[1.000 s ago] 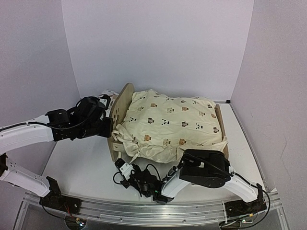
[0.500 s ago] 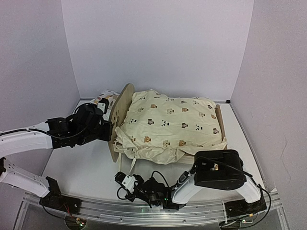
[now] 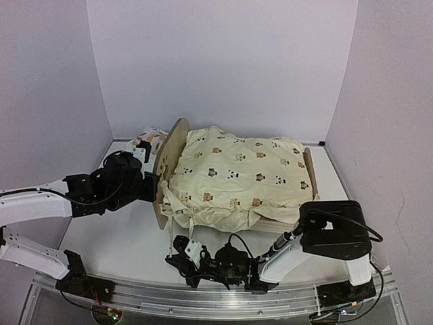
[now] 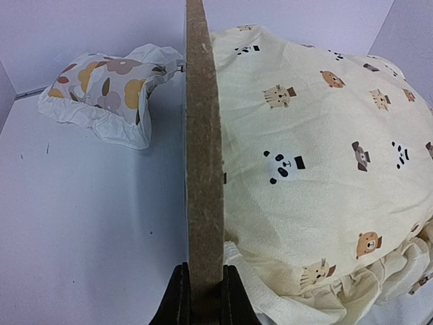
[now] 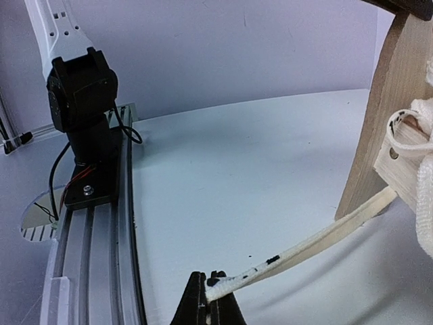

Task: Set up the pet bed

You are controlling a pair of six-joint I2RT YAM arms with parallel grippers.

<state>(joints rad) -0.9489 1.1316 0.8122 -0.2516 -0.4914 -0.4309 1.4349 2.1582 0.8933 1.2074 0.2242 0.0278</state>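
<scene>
Two grips matter: the left gripper [image 4: 205, 302] clamps the end board [image 4: 203, 135] of the pet bed [image 3: 169, 162], which stands mid-table [image 3: 115, 237] under the quilt [image 3: 237, 176]. The right gripper [image 5: 208, 290] pinches a cream strap [image 5: 304, 247]. Pull gently along the strap, bracing the board against tipping.

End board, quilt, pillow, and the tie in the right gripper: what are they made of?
Pet bed end board: plywood or fibreboard, apparently unfinished; the edge is rough and fibrous.
Quilt: matte padded cloth; it puffs and wrinkles.
Pillow: printed cloth with a slight sheen, stuffed.
Cream tie: flat woven fabric strip, possibly cotton.
</scene>
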